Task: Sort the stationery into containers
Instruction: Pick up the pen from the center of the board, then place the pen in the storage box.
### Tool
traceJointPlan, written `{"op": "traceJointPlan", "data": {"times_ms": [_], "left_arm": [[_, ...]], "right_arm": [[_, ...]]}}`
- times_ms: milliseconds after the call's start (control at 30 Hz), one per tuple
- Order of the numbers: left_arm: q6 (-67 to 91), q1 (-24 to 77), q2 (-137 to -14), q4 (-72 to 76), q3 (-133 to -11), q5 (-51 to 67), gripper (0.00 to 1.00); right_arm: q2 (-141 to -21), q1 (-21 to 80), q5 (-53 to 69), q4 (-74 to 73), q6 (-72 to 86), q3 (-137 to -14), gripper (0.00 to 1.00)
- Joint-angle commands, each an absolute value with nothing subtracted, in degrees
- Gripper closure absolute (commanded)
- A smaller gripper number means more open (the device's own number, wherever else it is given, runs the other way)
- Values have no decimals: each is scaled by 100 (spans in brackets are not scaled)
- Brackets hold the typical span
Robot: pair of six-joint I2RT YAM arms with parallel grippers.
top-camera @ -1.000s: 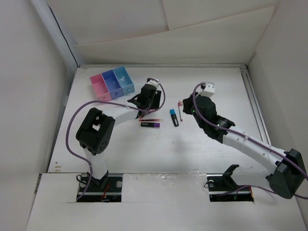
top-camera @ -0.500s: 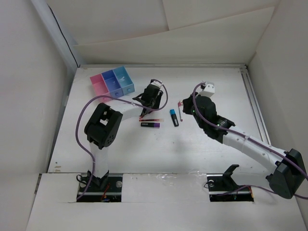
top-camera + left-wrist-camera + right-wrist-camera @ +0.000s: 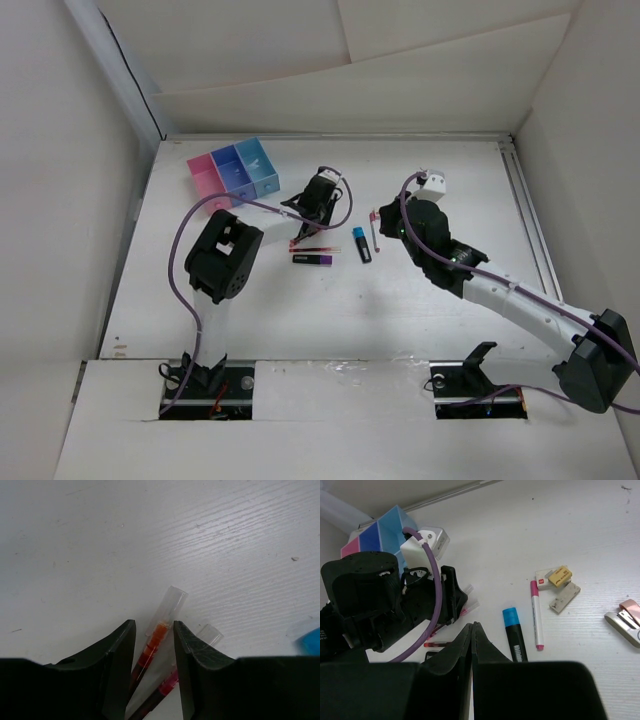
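Orange pen (image 3: 156, 636) on table (image 3: 75, 555), well apart from bins (image 3: 240, 188) | left gripper (image 3: 153, 625) astride it, grip unclear; right gripper (image 3: 472, 627) clenched empty | risk: pink pen (image 3: 169, 684) just beside gets dragged along.

Robot lab test cell: white table (image 3: 330, 310) boxed in by plain white panels (image 3: 420, 60)

Three joined containers (image 3: 233, 172) sit far left on the tabletop (image 3: 300, 320). Right of them two thin pens (image 3: 325, 249) lie side by side, one between the left gripper's (image 3: 153, 625) jaws; a stubby marker (image 3: 312, 259) lies just nearer.
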State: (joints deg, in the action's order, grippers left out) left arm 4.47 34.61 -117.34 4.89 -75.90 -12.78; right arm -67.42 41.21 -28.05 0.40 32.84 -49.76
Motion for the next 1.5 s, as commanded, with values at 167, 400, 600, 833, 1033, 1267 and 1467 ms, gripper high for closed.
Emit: {"op": "traceJointPlan", "data": {"times_ms": [167, 400, 600, 833, 1033, 1267, 1467], "left_arm": [[185, 3454, -11865, 518, -7744, -1853, 83], [185, 3454, -11812, 528, -7901, -2065, 100], [483, 3253, -11347, 527, -8006, -2005, 100], [1282, 2778, -10565, 527, -8138, -1749, 100], [2135, 1803, -10134, 414, -8428, -1065, 100], [2926, 414, -10195, 421, -8745, -387, 100], [2804, -26, -10572, 475, -8876, -755, 100]], "right_arm": [[-6706, 4096, -2777, 149, 3313, -5036, 91], [-6706, 4096, -2725, 149, 3313, -5036, 89], [-6706, 4096, -2725, 149, 3313, -5036, 88], [-6653, 4096, -2725, 149, 3313, -5036, 88], [-6715, 4096, -2619, 149, 3313, -5036, 88], [-6715, 4096, -2514, 149, 3313, -5088, 88], [-6715, 4096, -2347, 149, 3313, -5089, 88]]}}
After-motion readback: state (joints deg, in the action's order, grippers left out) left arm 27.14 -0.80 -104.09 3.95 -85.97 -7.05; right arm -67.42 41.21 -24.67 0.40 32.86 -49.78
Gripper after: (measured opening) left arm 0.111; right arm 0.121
